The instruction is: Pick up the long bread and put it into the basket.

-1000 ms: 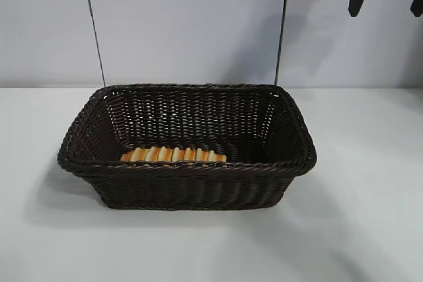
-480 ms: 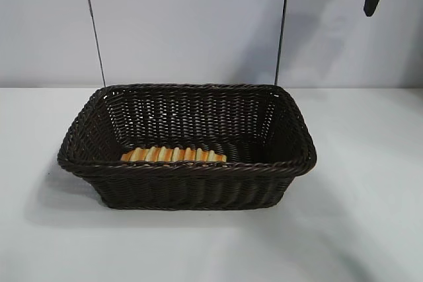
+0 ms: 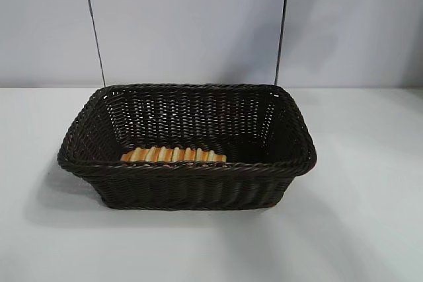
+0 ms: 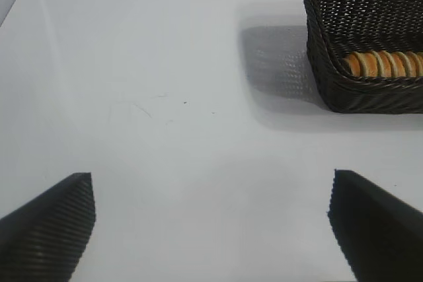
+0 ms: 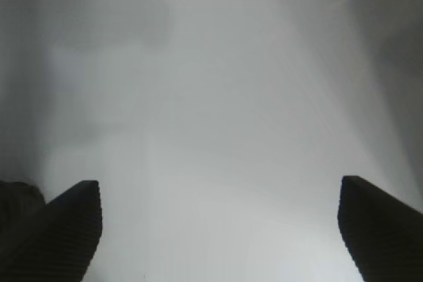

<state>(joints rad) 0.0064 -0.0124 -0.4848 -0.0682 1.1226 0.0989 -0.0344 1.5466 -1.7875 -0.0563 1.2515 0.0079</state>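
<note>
One bread (image 3: 173, 155) lies flat inside the basket (image 3: 187, 166), on the basket floor against the near wall, toward the 7 o'clock corner of the interior in the exterior view. The bread's long axis runs parallel to that near wall. The basket stands on the white table (image 3: 357, 229), at the centre of the exterior view.

The left gripper (image 4: 211, 229) hangs above bare table with its fingers (image 4: 49, 226) spread wide and holding nothing. In the left wrist view the basket sits well apart from it, with one end of the bread visible over the rim.

The right gripper (image 5: 218, 232) is likewise released, fingers (image 5: 56, 229) wide apart and empty, over bare table. In the exterior view only a dark tip of it shows, at the 1 o'clock corner, well above the basket.
</note>
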